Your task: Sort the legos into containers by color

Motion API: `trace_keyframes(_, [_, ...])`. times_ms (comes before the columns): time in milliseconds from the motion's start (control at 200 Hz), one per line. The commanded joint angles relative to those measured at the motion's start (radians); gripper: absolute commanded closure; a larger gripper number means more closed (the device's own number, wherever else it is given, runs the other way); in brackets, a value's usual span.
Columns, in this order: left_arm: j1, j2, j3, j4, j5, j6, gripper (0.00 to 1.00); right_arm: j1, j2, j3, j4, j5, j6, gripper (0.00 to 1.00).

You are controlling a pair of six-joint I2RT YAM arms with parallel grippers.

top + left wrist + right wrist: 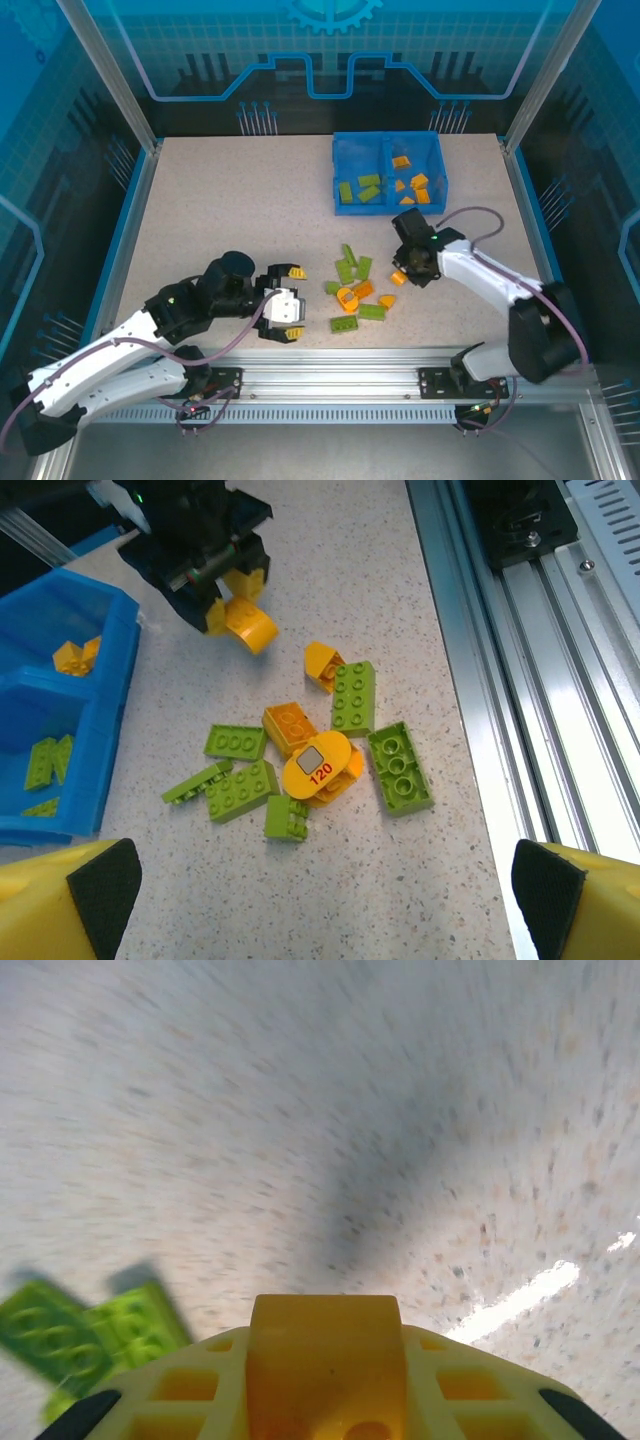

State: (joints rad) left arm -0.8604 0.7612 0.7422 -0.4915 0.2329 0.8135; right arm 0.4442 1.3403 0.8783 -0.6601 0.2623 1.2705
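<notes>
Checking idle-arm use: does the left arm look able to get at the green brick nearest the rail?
Probably yes. The left gripper is open and faces the green brick across bare table; the right gripper, shut on an orange brick, sits well beyond it.

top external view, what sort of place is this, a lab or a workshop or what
Most likely a robotics lab test cell: two robot arms mounted on an aluminium rail, and a speckled table walled by clear blue panels in metal framing.
</notes>
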Motion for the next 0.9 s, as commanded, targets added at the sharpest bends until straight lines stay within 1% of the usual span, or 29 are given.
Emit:
trace_keyframes(0, [-0.005,-0.034,-0.018,0.066,-0.006,0.004,0.01,-0.004,-0.106,0.074,0.021,0.196,-0.23,0.79])
trace_keyframes(55, [-0.006,-0.037,-0.021,0.068,-0.017,0.007,0.01,-0.005,-0.117,0.123,0.073,0.255,-0.4,0.8])
trace_keyframes(100, [-0.005,-0.037,-0.019,0.066,-0.019,0.007,0.01,-0.01,-0.088,0.187,0.103,0.309,-0.559,0.8])
trace_keyframes(190, [-0.005,-0.034,-0.021,0.063,-0.023,0.008,0.01,-0.038,0.062,0.372,0.089,0.431,-0.791,0.82])
trace_keyframes(225, [-0.006,-0.033,-0.021,0.064,-0.031,0.008,0.01,-0.064,0.138,0.449,0.083,0.434,-0.849,0.82])
trace_keyframes(260, [-0.005,-0.031,-0.022,0.065,-0.041,0.009,0.01,-0.097,0.214,0.53,0.073,0.403,-0.887,0.8])
trace_keyframes(330, [-0.006,-0.031,-0.024,0.074,-0.055,0.006,0.01,-0.155,0.364,0.674,0.066,0.323,-0.927,0.78])
trace_keyframes(405, [-0.005,-0.036,-0.03,0.083,-0.066,0.004,0.01,-0.198,0.519,0.833,0.049,0.278,-0.943,0.77])
trace_keyframes(530, [-0.006,-0.042,-0.041,0.095,-0.085,0.006,0.01,-0.221,0.747,1.088,-0.007,0.265,-0.99,0.75])
trace_keyframes(605, [-0.006,-0.041,-0.043,0.1,-0.094,0.011,0.01,-0.228,0.857,1.218,-0.051,0.249,-1.004,0.74])
trace_keyframes(725, [-0.005,-0.035,-0.046,0.102,-0.107,0.013,0.01,-0.243,0.974,1.354,-0.097,0.237,-0.986,0.7])
trace_keyframes(785, [-0.005,-0.03,-0.044,0.106,-0.114,0.002,0.01,-0.249,1.023,1.418,-0.134,0.235,-0.971,0.64])
trace_keyframes(895, [-0.005,-0.024,-0.033,0.113,-0.136,-0.025,0.01,-0.253,1.056,1.506,-0.196,0.225,-0.965,0.47])
